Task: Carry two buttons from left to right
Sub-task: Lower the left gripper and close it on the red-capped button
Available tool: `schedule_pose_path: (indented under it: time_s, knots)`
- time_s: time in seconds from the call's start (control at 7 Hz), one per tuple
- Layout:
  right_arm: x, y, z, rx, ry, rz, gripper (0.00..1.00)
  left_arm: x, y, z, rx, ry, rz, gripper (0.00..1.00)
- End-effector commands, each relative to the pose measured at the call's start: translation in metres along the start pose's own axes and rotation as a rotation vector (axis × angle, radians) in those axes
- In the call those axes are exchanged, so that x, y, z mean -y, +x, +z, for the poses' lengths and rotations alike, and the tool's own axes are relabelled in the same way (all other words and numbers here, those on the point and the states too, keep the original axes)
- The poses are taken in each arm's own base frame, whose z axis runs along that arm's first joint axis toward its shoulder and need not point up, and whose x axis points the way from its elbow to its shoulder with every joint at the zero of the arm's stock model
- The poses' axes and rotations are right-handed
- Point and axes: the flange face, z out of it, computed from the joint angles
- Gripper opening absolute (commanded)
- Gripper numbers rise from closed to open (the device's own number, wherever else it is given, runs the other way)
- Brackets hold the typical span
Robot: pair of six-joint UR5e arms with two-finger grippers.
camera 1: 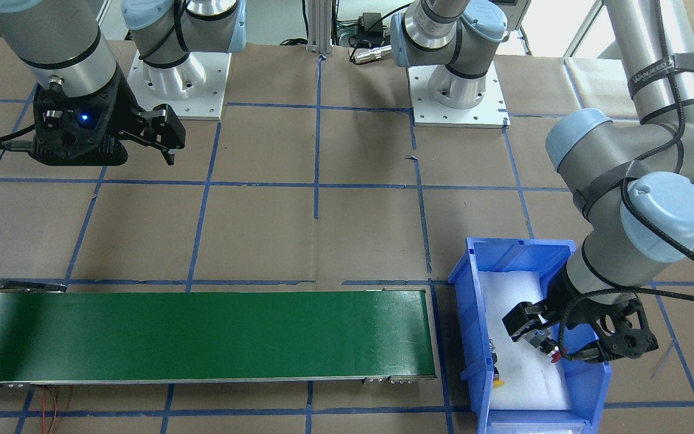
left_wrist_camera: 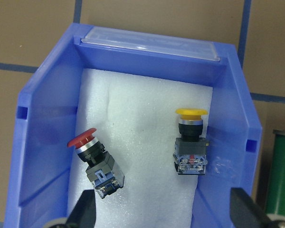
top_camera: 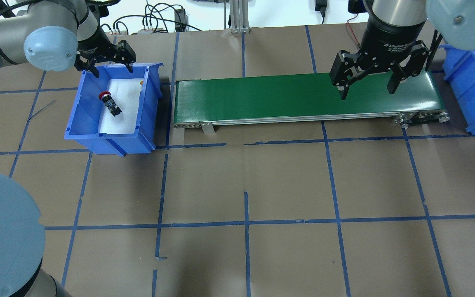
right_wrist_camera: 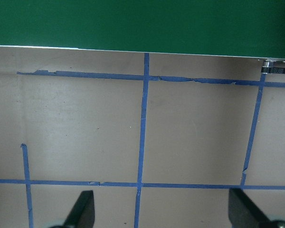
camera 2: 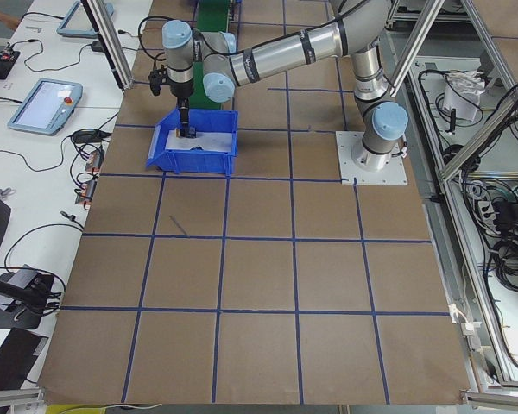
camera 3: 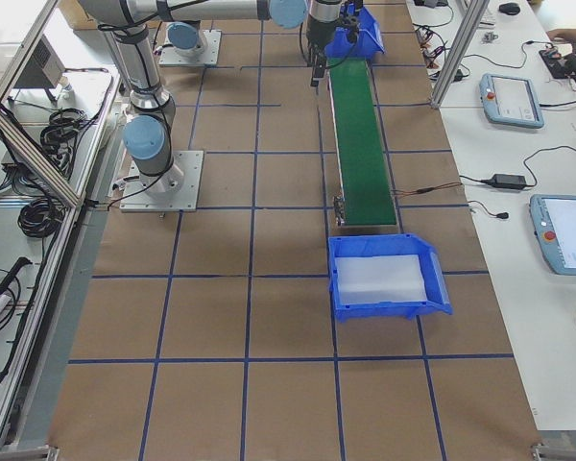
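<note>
Built of silver-grey tubular links, left arm (camera 1: 636, 42) and right arm (camera 1: 52, 36) alike, with pale blue caps (camera 1: 669, 214) on rounded grey joints. Ends in black linkage fingers: left gripper (top_camera: 111, 68), right gripper (top_camera: 366, 94), white lettering (top_camera: 390, 44) on the right's black collar. Carries a black braided cable (camera 1: 680, 135) and a lettered black strap (camera 1: 654, 67) on the left arm. Stands on white, screw-holed base plates (camera 1: 461, 117). Glows blue at a small light (camera 1: 84, 117) on the right wrist.
</note>
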Motion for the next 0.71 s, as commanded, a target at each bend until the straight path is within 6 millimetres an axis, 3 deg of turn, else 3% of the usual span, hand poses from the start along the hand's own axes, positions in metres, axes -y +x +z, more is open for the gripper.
schedule_pose_path:
  time_s: [0.0,0.14,0.29,0.43,0.57]
  knots:
    - [0.003,0.000,-0.002,0.001,0.013,0.006,1.00,0.001,-0.006,0.002,0.007,-0.004,-0.106,0.98]
    - [0.002,0.001,-0.005,0.001,0.013,0.006,1.00,0.000,-0.009,0.005,0.010,-0.017,-0.145,0.98]
    - [-0.004,-0.002,-0.013,0.011,0.028,-0.009,1.00,-0.005,-0.011,0.015,0.017,-0.041,-0.181,0.82]
    - [-0.012,-0.005,-0.028,0.014,0.059,-0.014,1.00,-0.010,-0.012,0.031,0.023,-0.077,-0.204,0.74]
    - [-0.019,-0.006,-0.037,0.014,0.076,-0.015,1.00,-0.008,-0.017,0.039,0.027,-0.089,-0.211,0.74]
